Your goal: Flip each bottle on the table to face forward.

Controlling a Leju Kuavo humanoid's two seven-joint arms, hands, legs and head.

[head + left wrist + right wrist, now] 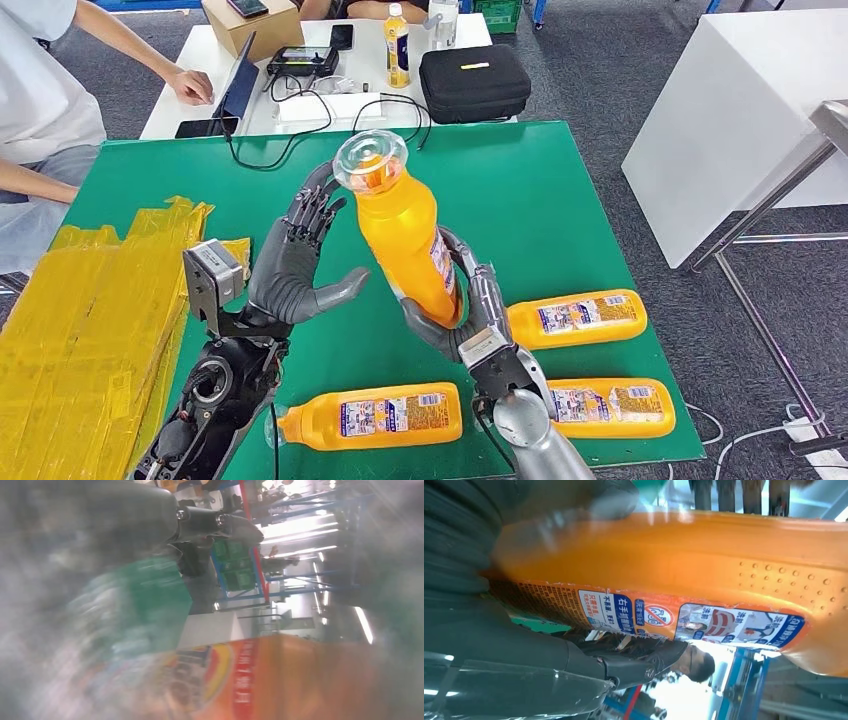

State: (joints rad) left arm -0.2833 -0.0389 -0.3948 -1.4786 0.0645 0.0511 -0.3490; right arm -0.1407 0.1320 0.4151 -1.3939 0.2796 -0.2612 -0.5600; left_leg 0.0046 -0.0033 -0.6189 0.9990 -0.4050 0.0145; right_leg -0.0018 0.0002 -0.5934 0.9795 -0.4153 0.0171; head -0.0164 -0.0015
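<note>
The right hand (pixel 455 315) grips 1 orange bottle (pixel 400 235) upright above the green tabletop (pixel 560 200). The left hand (pixel 300 270), fingers apart, seems just beside it; 3 bottles (pixel 370 417) lie below the hands.

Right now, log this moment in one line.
right hand holds bottle aloft | left hand open beside it | three bottles lying on table

A green surface (pixel 560 190) fills the middle of the head view. Three orange bottles lie flat on it along the lower edge: one at bottom centre (pixel 370 416), one at right (pixel 577 319), one at lower right (pixel 610 407). A flat slab wrapped in yellow tape covers its left side.
</note>
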